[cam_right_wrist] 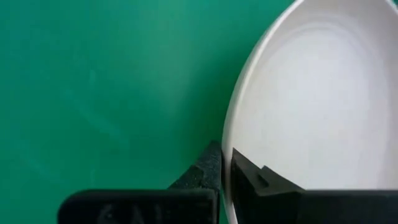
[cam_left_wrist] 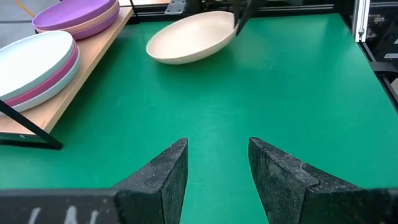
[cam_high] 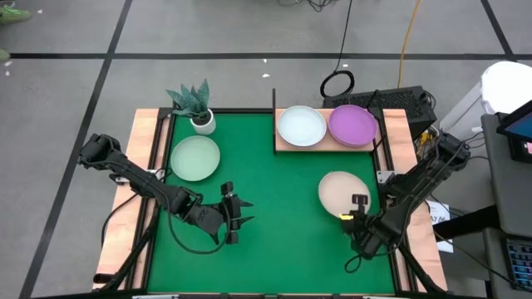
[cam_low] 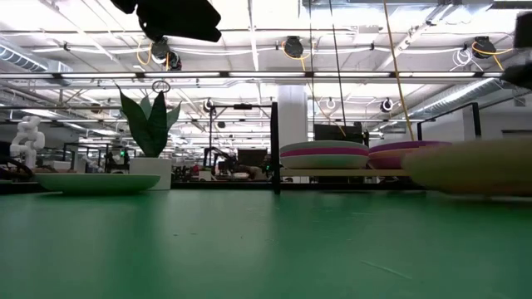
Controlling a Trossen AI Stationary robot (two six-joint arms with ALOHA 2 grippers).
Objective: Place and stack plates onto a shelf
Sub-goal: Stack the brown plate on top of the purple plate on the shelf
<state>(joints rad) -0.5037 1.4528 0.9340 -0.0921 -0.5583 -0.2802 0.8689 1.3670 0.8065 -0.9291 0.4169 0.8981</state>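
Over on my right, the right gripper (cam_right_wrist: pixel 225 168) has its fingers pinched on the beige plate's (cam_high: pixel 342 191) rim, tilting it for lifting to the shelf (cam_high: pixel 324 145); left gripper (cam_left_wrist: pixel 217 163) waits open, empty.

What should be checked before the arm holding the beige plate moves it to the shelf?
1. Grip: right gripper is shut on the beige plate's rim, one finger either side in the right wrist view: ok.
2. Plate lifted: tilted in the left wrist view, far edge up; whether fully off the mat cannot tell.
3. Landing spot: the shelf holds a white-topped stack and a purple-topped stack, both look tidy: ok.
4. Path to the shelf: bare mat between: ok.
5. Left gripper: open, empty, away from the plate: ok.
6. Mint plate by the plant: not yet shelved: not ok.
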